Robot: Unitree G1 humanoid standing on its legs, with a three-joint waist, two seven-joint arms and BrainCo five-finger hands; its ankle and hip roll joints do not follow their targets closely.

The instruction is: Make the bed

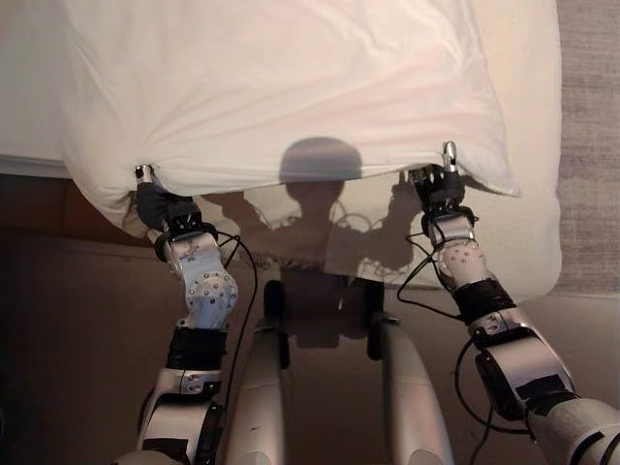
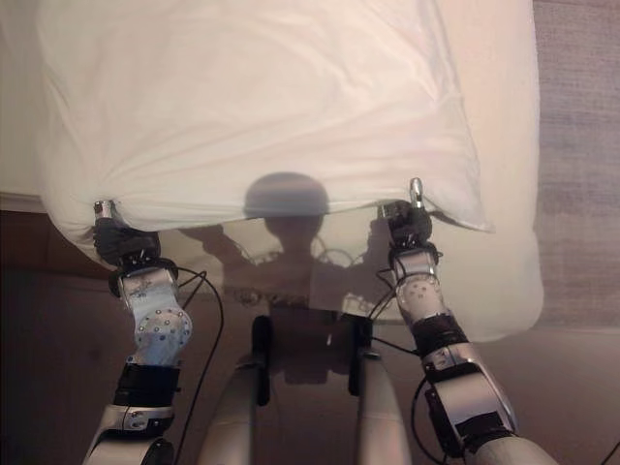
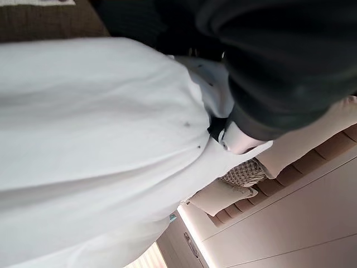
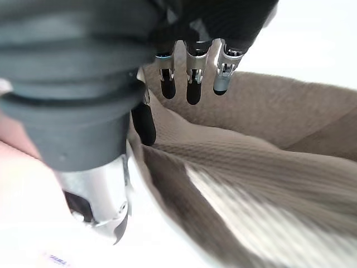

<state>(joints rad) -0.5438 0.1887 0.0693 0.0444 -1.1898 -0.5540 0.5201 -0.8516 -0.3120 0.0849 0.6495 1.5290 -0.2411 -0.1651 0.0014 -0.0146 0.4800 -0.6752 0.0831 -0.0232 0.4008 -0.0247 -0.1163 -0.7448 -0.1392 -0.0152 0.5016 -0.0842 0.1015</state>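
The white duvet (image 1: 291, 87) is lying spread over the bed (image 1: 538, 242), its near hem hanging lifted off the bed's foot end between the two hands. The left hand (image 1: 155, 201) is gripping the hem at the duvet's near left corner, with fingers tucked under the cloth, so I cannot tell how far they are closing. The right hand (image 1: 436, 184) is sitting at the hem toward the near right corner, one finger poking up over the edge; in its own wrist view its fingers (image 4: 192, 84) are hanging fairly straight, and whether the thumb is pinching cloth is not clear.

The duvet is looking soft, puffy and light, sagging in a shallow arc between the hands and wrinkling toward each grip. It will probably drape and slip rather than hold shape, so the hem near each corner seems the sensible place to hold it.

Beneath the hem a cream sheet is covering the mattress. Beside the bed's right edge grey carpet (image 1: 589, 136) is showing, and dark floor (image 1: 68, 329) is lying before the foot end.
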